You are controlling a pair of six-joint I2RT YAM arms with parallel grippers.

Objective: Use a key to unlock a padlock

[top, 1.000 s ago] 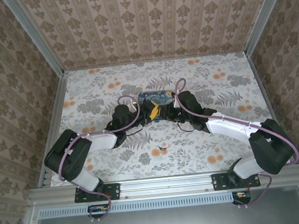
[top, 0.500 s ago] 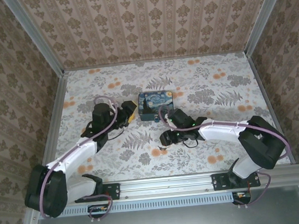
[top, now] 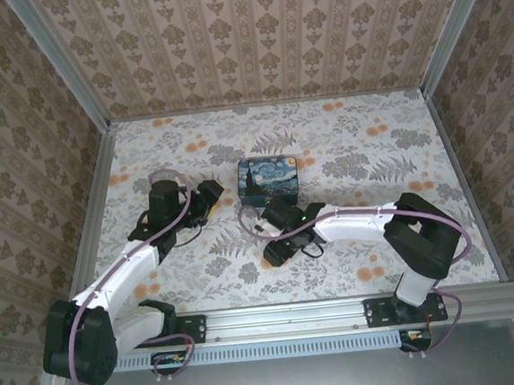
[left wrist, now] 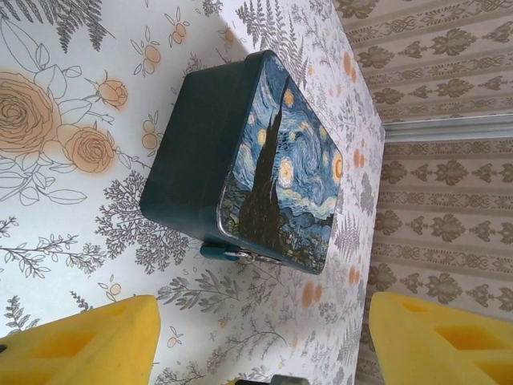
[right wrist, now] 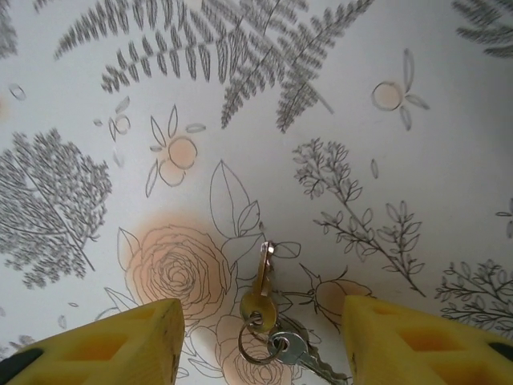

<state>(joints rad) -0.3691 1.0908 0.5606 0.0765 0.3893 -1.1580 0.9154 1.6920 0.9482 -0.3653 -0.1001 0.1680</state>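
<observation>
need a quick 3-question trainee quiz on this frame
1. True or false: the metal keys on a ring lie on the floral tablecloth, ungripped by the right end effector.
2. The left end effector is: A open, holding nothing; B fully shut; C shut on keys.
3. What colour are the fingers facing the dark-blue box with a starry painted lid?
Key: 1 true; 2 A; 3 yellow.

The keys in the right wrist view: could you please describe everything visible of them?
The keys are two on a wire ring: a brass-coloured one pointing up the picture and a silvery one running off the bottom edge. They lie on the flowered table, between the yellow fingers of the open right claw, untouched.
</observation>
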